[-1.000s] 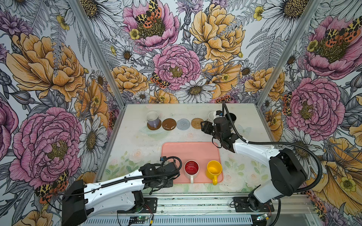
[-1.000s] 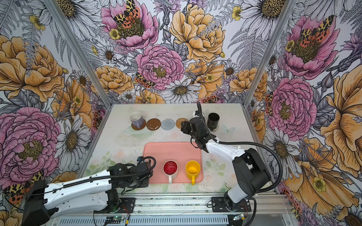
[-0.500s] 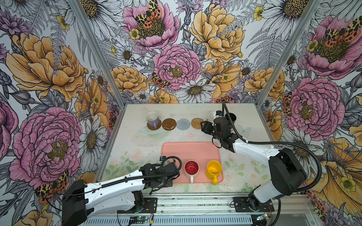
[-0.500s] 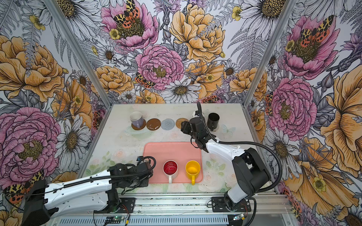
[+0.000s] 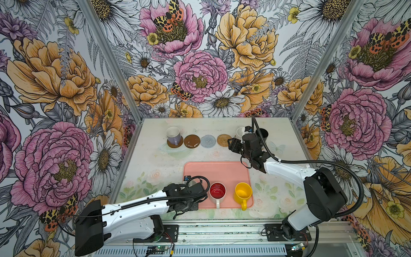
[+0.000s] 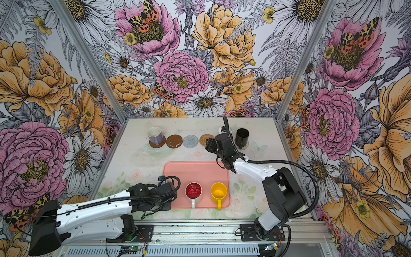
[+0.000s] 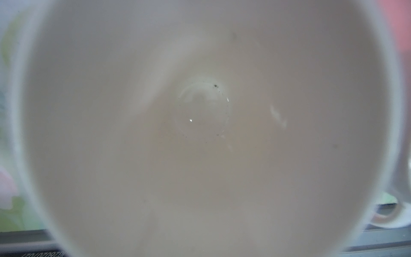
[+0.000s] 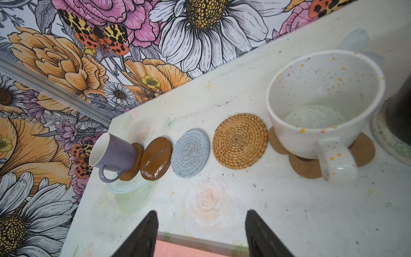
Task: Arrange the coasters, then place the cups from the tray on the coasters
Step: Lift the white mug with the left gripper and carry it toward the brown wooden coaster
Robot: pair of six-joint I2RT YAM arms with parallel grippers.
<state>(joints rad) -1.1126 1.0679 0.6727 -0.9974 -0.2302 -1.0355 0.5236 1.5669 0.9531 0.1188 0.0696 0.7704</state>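
Desk (image 5: 155,155) room was ample, so the carry mainly needed height over the pink tray (image 5: 216,171) rim. The plain white mug (image 7: 204,133) sat at the tray's near-left corner, filling the left wrist view. The left end effector (image 5: 191,187) hung over it, its grip impossible to tell. A firm hold on the wall seemed wise before lifting, then a level trip to the bare brown disc (image 5: 192,141), far left. The right end effector (image 8: 202,213) stood open and empty near the rattan coaster (image 8: 240,141).

Blurred white mug (image 7: 200,155), rim beyond left wrist view's edges.
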